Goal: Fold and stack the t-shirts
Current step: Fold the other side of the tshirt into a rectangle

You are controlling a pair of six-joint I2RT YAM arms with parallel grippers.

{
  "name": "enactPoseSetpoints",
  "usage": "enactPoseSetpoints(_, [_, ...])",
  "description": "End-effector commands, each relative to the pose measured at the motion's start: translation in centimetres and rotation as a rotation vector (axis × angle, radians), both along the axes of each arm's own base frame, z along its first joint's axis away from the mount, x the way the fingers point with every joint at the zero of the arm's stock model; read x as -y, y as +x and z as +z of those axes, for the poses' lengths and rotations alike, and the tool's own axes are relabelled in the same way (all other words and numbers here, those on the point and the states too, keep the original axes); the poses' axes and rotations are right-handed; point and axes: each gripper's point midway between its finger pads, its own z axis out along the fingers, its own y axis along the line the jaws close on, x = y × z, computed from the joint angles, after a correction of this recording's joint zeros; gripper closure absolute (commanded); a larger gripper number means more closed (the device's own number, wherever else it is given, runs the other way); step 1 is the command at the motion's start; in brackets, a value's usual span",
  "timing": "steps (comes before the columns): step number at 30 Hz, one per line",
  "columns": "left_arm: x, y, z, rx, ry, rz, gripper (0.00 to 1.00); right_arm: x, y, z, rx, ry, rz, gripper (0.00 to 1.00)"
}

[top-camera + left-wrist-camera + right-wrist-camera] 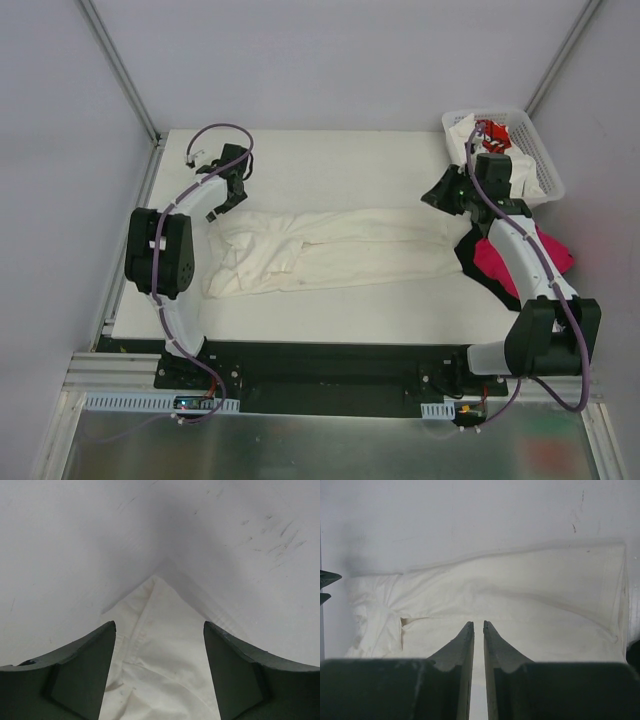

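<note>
- The cream t-shirt (340,250) lies stretched in a long band on the surface (330,160). It is left of the basket (545,165) and nearer the arm bases than it.
- I judge it light, limp and thin. It will sag and drape wherever it is not held, and any lifted fold will fall open unless both layers are pinched together.
- On this smooth surface the cloth probably slides easily, so dragging one end could pull the whole band askew.
- The best holds look like the corners and seamed edges. The end farthest from the basket is crumpled, while the end nearest it shows a straight, flat edge.
- The left fingers (80,670) are spread wide and grasp nothing. A pointed corner at the shirt's far end from the basket shows between them, and a pinch there should take the seam, not just the top layer.
- The right fingers (460,650) are drawn almost together with a thin slit between them. No cloth is visible in the slit. They sit over the end of the band nearest the basket.
- A magenta t-shirt (497,262) lies on the nearer side of the basket, with what looks like a black one (468,258) under it.
- A white t-shirt with red print (490,135) sits inside the basket.
</note>
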Motion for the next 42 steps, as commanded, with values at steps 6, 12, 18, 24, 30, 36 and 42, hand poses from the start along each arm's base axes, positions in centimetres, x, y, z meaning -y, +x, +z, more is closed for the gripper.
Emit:
enactPoseSetpoints(6, [1.0, 2.3, -0.1, 0.060, -0.038, -0.019, 0.34, 1.0, 0.5, 0.1, 0.015, -0.012, -0.018, 0.84])
enactPoseSetpoints(12, [1.3, 2.2, -1.1, 0.061, -0.093, 0.003, 0.35, 1.4, 0.7, -0.5, 0.001, -0.016, -0.028, 0.84])
enactPoseSetpoints(18, [1.5, 2.3, -0.9, 0.073, -0.110, 0.010, 0.37, 1.6, 0.9, -1.0, -0.013, -0.012, -0.032, 0.85])
enactPoseSetpoints(24, [1.4, 1.8, -1.6, 0.091, -0.157, 0.055, 0.44, 1.8, 0.9, -1.1, -0.017, -0.017, -0.038, 0.85])
enactPoseSetpoints(30, [0.0, 1.2, -2.3, 0.091, -0.187, 0.092, 0.40, 2.0, 1.0, -1.3, -0.021, -0.017, -0.041, 0.85])
enactPoseSetpoints(36, [-1.6, 1.4, -1.3, 0.083, -0.119, 0.055, 0.34, 2.0, 1.0, -1.7, -0.034, -0.012, -0.040, 0.85])
enactPoseSetpoints(42, [-1.9, 1.5, -1.6, 0.078, -0.123, 0.057, 0.36, 2.0, 1.1, -1.8, -0.035, -0.014, -0.041, 0.85])
